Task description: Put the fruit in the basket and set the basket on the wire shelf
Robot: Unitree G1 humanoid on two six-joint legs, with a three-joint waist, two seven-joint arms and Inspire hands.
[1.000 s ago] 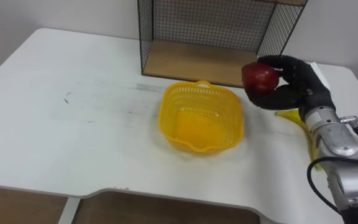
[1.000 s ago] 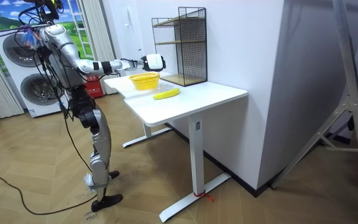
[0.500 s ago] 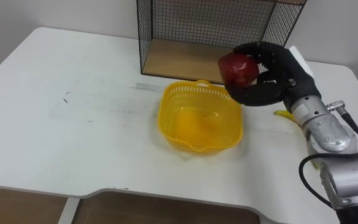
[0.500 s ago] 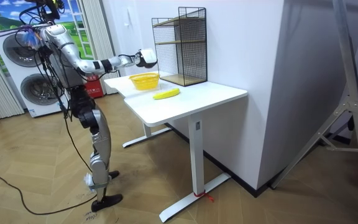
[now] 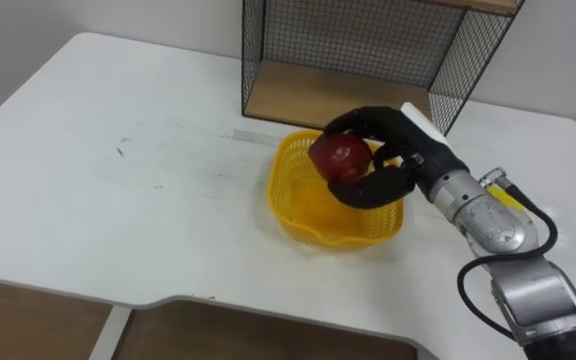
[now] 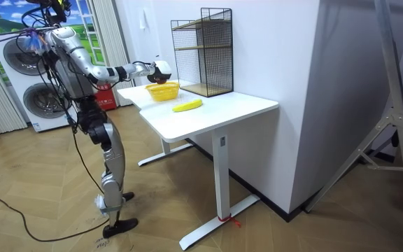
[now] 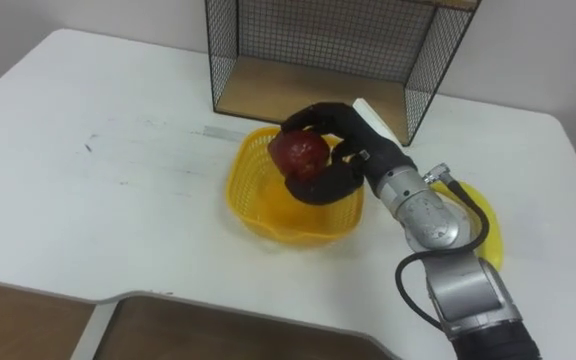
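Holds the red apple (image 5: 342, 157) in the curled right hand (image 5: 400, 140) just over the yellow basket (image 5: 290, 214), not yet let go, and leaves the banana (image 6: 187, 106) on the surface (image 5: 118, 200) beside the basket, with the carrying to the wire shelf (image 5: 368, 40) not begun.

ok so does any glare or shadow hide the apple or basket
Left eye view: even light, no glare on the table; the apple in the right hand shows plainly, and the basket looks a little darker under it. Room view: the table is evenly lit, the banana plain to see.
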